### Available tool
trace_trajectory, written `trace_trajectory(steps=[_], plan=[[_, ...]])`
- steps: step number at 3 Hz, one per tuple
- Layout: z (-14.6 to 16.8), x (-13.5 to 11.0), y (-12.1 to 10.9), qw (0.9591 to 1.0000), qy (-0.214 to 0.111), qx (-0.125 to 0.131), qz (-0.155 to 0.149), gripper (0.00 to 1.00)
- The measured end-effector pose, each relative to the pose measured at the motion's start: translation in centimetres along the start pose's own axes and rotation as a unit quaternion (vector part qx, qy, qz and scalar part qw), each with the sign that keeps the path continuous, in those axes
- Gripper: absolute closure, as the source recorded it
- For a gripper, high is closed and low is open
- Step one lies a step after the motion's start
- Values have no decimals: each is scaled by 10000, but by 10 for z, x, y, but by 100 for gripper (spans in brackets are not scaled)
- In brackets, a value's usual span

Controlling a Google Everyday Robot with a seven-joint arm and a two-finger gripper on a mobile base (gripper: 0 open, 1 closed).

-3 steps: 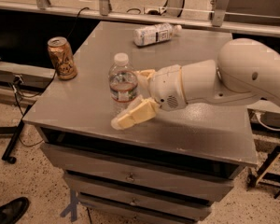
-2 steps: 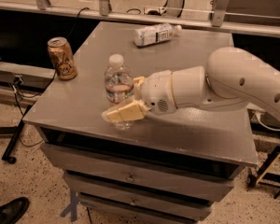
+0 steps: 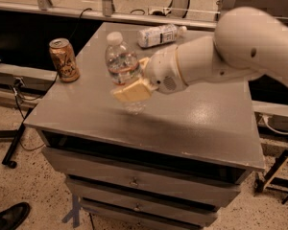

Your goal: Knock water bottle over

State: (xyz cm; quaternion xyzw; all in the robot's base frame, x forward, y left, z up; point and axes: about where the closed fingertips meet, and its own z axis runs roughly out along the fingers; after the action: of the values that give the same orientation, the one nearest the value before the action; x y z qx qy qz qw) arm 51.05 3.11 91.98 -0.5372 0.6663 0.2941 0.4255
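My big white arm (image 3: 249, 47) reaches in from the right and stretches out to the left. The gripper (image 3: 129, 78) is at its left end. Its two yellow fingers (image 3: 132, 91) are closing around the water bottle, one near me, one farther back.

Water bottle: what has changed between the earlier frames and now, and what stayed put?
The gripper was open before and is now closing around the water bottle. The bottle stood upright before. Now it tilts with its cap toward the left, but it is not down yet. The gold can and the white-labelled bottle lying at the back stayed where they were.
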Motion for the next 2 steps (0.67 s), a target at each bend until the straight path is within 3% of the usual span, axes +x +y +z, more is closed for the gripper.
trace_trajectory(steps=[1,2], plan=[[-28,-22,-26,9960,833,171,-257,100],[-41,-7,-51,9817,1862,217,-346,100]])
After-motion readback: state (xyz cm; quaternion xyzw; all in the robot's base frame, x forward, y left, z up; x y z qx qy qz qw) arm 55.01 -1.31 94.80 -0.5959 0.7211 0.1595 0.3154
